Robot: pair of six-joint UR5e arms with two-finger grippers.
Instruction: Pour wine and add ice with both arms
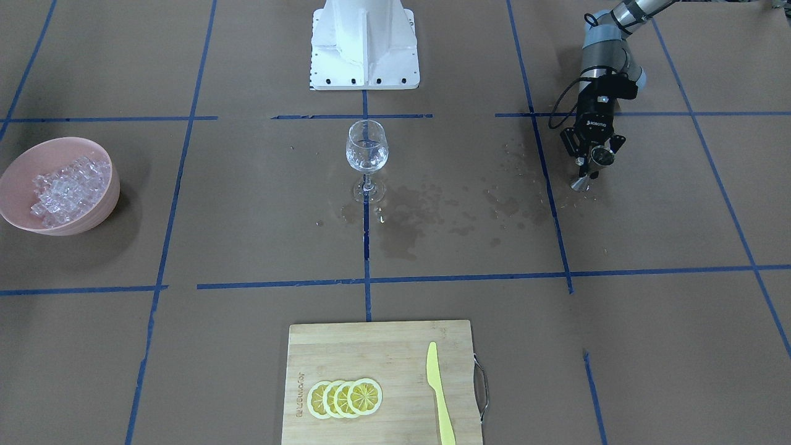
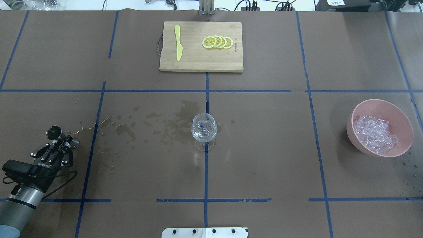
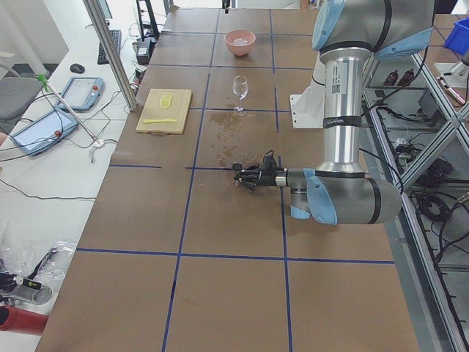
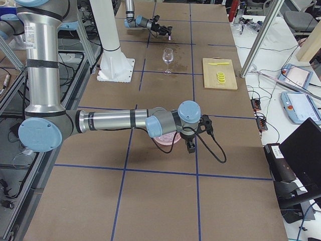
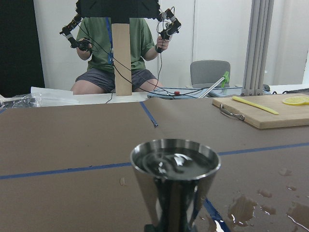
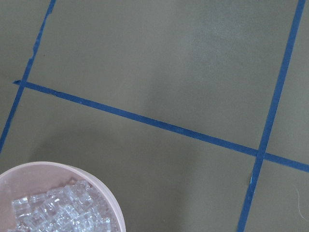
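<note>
A shiny metal cup (image 5: 175, 179) fills the bottom middle, very close, with its wide mouth up. Its inside looks dark and glossy. It sits over a brown table (image 5: 72, 140) with blue tape lines (image 5: 63, 170). Wet spots (image 5: 241, 210) lie on the table, low on the right. Farther back on the right is a wooden board (image 5: 270, 116) with a yellow knife (image 5: 255, 105) and a lemon slice (image 5: 297, 100) on it. Behind the table sits a person (image 5: 118, 48) in a green shirt, holding up black things with wires in both hands. A grey chair (image 5: 208, 72) stands nearby.
</note>
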